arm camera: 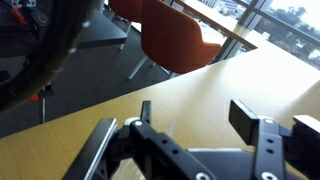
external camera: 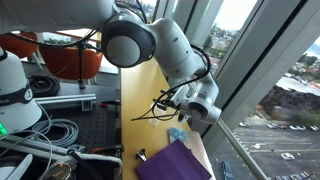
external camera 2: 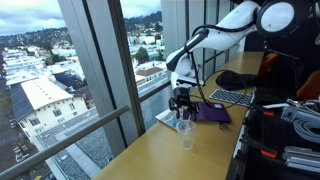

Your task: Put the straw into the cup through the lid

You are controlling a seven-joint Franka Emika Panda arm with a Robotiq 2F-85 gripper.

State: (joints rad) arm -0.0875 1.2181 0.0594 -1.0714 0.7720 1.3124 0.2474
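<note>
A clear plastic cup (external camera 2: 186, 134) with a lid stands on the wooden table (external camera 2: 170, 160) near the window; it also shows in an exterior view (external camera: 155, 113). My gripper (external camera 2: 181, 101) hangs just above the cup, also seen in an exterior view (external camera: 186, 112). In the wrist view the gripper (arm camera: 195, 118) is open, with only bare tabletop between the fingers. The straw is seen sticking up out of the cup in an exterior view.
A purple cloth (external camera 2: 212, 113) lies beside the cup, also in an exterior view (external camera: 176, 161). A keyboard (external camera 2: 231, 97) lies behind it. Window glass and a rail (external camera 2: 110, 120) run along the table's edge. Orange chairs (arm camera: 180, 40) stand past the table. Cables (external camera: 50, 135) pile on a side bench.
</note>
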